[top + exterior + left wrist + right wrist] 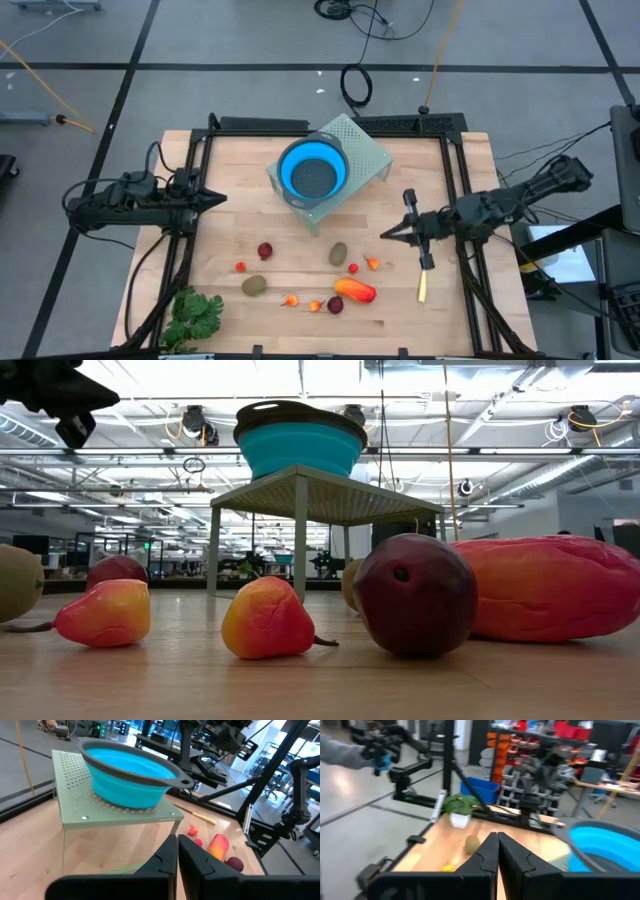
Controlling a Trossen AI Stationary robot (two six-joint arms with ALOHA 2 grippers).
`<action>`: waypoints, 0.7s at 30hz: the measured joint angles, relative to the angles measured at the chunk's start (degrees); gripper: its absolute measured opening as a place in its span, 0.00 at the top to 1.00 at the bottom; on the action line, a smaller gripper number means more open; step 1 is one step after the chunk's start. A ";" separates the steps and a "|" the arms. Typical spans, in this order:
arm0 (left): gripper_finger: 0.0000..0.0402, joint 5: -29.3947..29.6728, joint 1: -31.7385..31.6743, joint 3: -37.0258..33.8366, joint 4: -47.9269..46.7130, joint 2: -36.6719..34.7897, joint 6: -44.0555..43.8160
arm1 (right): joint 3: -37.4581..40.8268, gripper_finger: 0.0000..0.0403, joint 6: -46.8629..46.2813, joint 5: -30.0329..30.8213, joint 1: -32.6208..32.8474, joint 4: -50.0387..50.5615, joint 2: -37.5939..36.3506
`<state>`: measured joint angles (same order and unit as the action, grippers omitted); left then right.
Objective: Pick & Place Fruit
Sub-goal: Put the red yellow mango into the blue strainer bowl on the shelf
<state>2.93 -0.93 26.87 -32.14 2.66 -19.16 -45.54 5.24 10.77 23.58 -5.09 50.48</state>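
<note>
High view: both tools closed, empty; fruit [354,290] scattered before blue bowl [312,172].

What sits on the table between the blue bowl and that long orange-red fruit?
In the high view, one brown-green oval fruit lies between the blue bowl on its stand and the long orange-red fruit; a small red round fruit and a small orange one also lie just above the long one.

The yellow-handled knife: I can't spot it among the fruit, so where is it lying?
High view: the knife lies near the table's right edge, below the right gripper, right of the long orange-red fruit.
</note>
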 joint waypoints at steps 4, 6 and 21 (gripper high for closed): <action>0.97 -0.45 0.00 0.00 -0.93 -0.88 0.85 | -5.08 1.00 -0.12 0.17 2.79 2.25 5.36; 0.99 -0.53 0.00 0.00 -1.80 -1.21 0.90 | -7.96 1.00 -1.87 0.15 3.73 3.87 8.13; 1.00 -3.46 0.00 0.02 -2.33 -1.30 4.46 | -28.01 1.00 -9.81 -0.18 8.25 18.87 27.02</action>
<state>-0.53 -0.93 26.89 -34.46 1.37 -14.70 -73.55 -4.57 10.59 31.83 13.78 77.50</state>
